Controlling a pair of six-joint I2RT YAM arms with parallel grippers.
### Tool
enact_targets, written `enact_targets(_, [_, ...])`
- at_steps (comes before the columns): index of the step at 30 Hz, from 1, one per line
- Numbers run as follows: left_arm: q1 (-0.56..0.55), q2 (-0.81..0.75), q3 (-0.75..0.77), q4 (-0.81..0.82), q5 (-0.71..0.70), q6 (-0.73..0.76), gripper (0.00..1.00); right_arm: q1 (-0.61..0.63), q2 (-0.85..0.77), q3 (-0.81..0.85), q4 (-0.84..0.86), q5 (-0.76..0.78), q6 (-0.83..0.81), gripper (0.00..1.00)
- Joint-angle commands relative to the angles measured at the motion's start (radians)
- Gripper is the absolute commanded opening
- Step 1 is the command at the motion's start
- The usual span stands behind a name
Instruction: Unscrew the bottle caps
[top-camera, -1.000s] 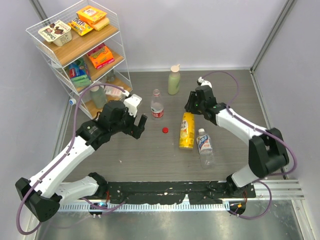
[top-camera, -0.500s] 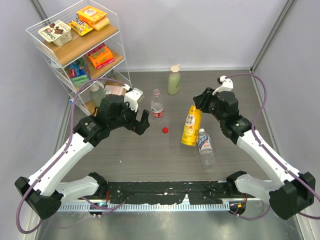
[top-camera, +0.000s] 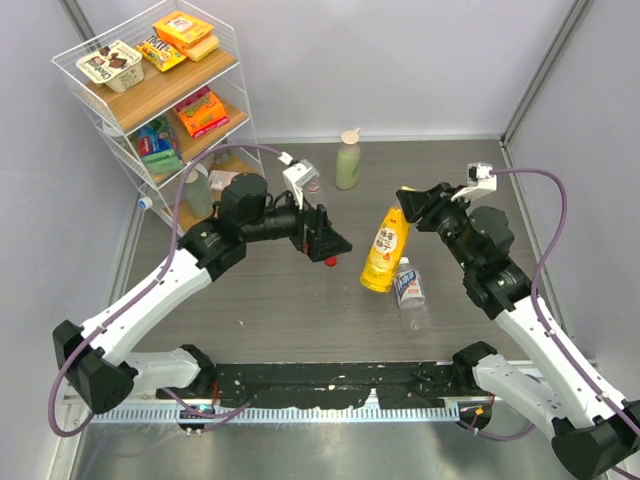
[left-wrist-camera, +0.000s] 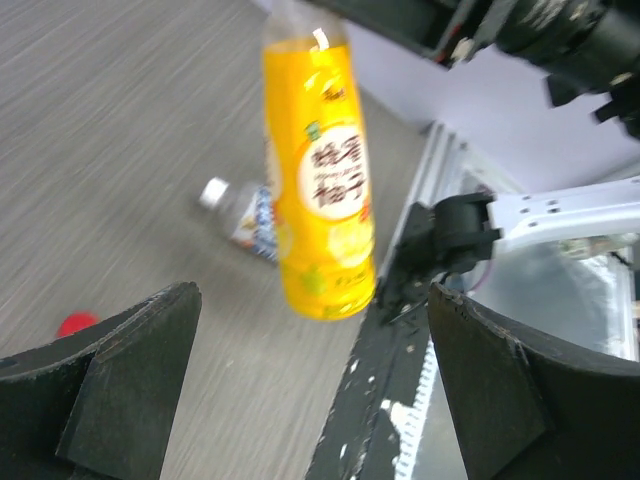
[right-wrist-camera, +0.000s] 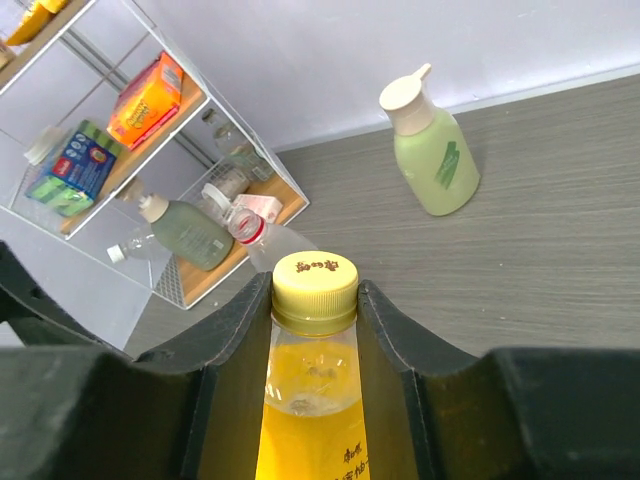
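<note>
The tall yellow juice bottle (top-camera: 385, 250) is held by its neck in the right gripper (top-camera: 410, 203), whose fingers are closed on it just under the round yellow screw cap (right-wrist-camera: 315, 280) — the cap is seen seated on the bottle. The bottle is tilted, cap end uppermost; whether its base touches the grey wood-grain table (top-camera: 300, 310) cannot be told. The left gripper (top-camera: 325, 235) is spread wide with nothing between its fingers, and is pointed toward the yellow bottle. The small red screw cap (top-camera: 330, 262) is found loose on the table, just beside that gripper. Near the yellow bottle's base a clear plastic water bottle (top-camera: 411, 295) is laid on its side — its pale blue-white cap (left-wrist-camera: 212, 190) is on.
</note>
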Motion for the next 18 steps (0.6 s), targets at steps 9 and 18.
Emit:
enact_targets(9, [-0.155,0.233,0.09,0.284,0.102,-0.134,1.0,-0.001,-0.088,0.019,0.066,-0.041,0.022,0.02])
enact_targets(18, [-0.219,0.325,0.089,0.344,0.111,-0.141,0.99,-0.001,-0.117,0.019,0.062,-0.024,0.023,0.02])
